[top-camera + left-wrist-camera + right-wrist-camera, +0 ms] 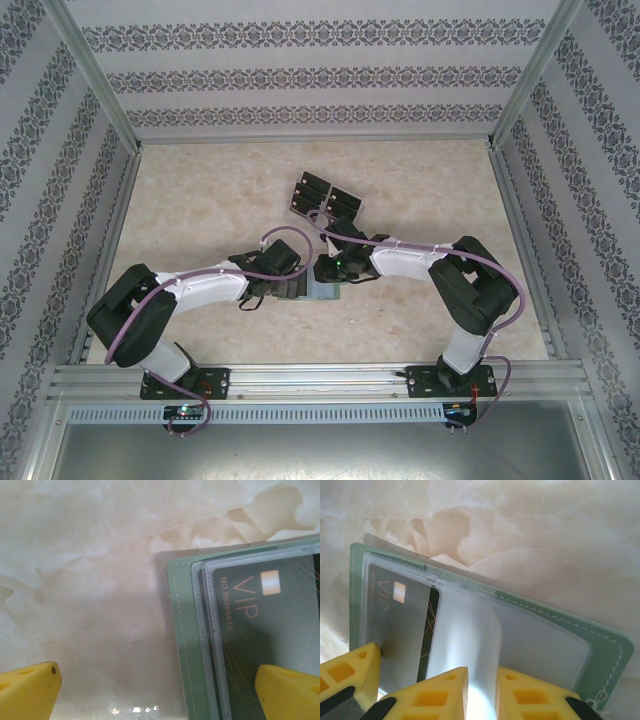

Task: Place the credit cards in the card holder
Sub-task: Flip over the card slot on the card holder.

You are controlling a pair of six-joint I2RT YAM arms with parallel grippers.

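The left gripper is held wide open, one finger over the card holder. A VIP credit card is tucked inside it. A clear sleeve of the card holder is pinched by the right gripper. More credit cards lie just beyond the card holder.

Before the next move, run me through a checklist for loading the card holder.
1. card holder lying open on the table: ok.
2. VIP card seated in a sleeve: ok.
3. right gripper pinching the raised clear sleeve: ok.
4. left gripper open, one finger over the card holder: ok.
5. loose credit cards lying beyond the card holder: ok.
6. Raised sleeve's pocket empty: cannot tell.
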